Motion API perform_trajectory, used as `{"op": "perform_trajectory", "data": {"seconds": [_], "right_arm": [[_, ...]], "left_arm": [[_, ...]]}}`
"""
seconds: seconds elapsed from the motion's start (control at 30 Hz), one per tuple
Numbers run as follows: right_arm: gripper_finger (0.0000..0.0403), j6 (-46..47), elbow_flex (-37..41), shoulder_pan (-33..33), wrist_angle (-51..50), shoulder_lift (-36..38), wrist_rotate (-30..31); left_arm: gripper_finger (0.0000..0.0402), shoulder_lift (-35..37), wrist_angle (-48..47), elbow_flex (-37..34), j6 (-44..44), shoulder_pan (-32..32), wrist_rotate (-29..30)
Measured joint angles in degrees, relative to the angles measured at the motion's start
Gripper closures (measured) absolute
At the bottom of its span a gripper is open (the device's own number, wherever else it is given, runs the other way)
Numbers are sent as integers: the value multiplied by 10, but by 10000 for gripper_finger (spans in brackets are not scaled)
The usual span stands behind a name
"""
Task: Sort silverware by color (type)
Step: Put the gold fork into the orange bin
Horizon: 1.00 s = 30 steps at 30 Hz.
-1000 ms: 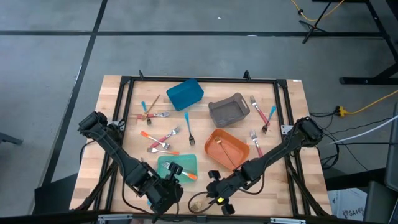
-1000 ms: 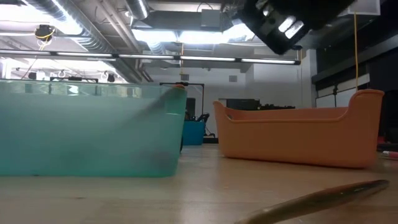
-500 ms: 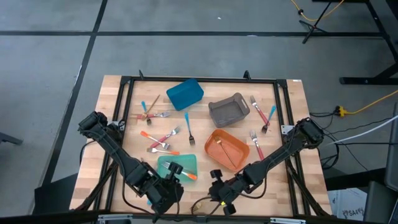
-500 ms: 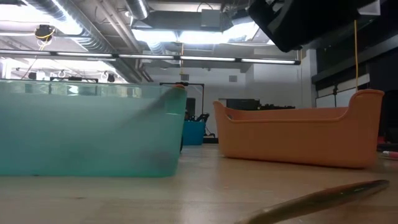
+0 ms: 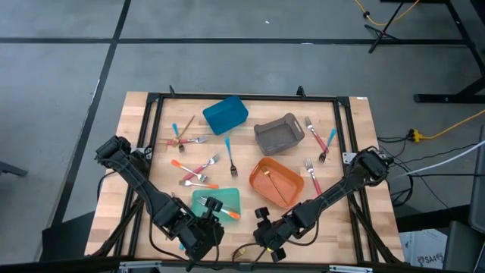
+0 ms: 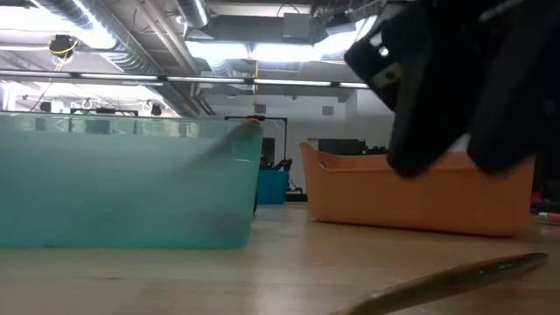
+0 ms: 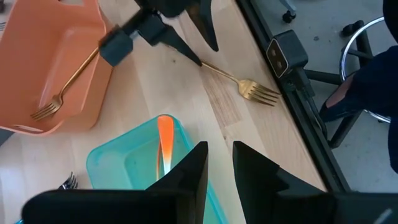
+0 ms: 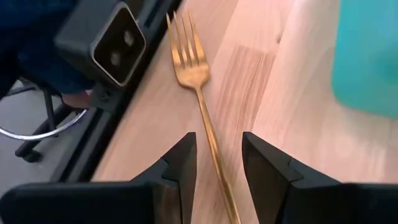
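A gold fork (image 8: 198, 93) lies flat on the wooden table (image 5: 356, 220) near its front edge, tines toward the black frame rail (image 8: 106, 134) and handle running back between the fingers of the right gripper (image 8: 214, 163). That gripper hovers low over the handle, its two fingers standing a narrow gap apart on either side of it (whether they touch the metal cannot be told). In the left wrist view the same fork (image 7: 249, 88) shows beyond the teal bin (image 7: 134, 165), with the right gripper (image 7: 199, 40) over its handle end. A second gold fork (image 7: 62, 87) rests inside the orange bin (image 7: 37, 43). An orange-handled utensil (image 7: 165, 143) lies in the teal bin, just ahead of the left gripper (image 7: 217, 163), whose fingers are narrowly parted and hold nothing. Other forks (image 5: 198, 173) lie scattered farther back.
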State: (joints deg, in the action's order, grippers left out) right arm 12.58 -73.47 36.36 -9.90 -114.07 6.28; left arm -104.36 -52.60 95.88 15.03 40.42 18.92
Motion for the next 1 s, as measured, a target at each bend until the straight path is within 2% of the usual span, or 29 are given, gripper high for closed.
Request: {"op": "perform_trajectory", "data": {"seconds": [0.27, 0.67, 1.0], "right_arm": [[286, 0, 1, 0, -2, -43, -2], [290, 5, -1, 0, -1, -52, -2], [380, 6, -1, 0, -2, -53, -8]], "left_arm": [[333, 0, 2, 0, 0, 0, 1], [333, 0, 8, 0, 0, 0, 1], [333, 0, 8, 0, 0, 0, 1]]}}
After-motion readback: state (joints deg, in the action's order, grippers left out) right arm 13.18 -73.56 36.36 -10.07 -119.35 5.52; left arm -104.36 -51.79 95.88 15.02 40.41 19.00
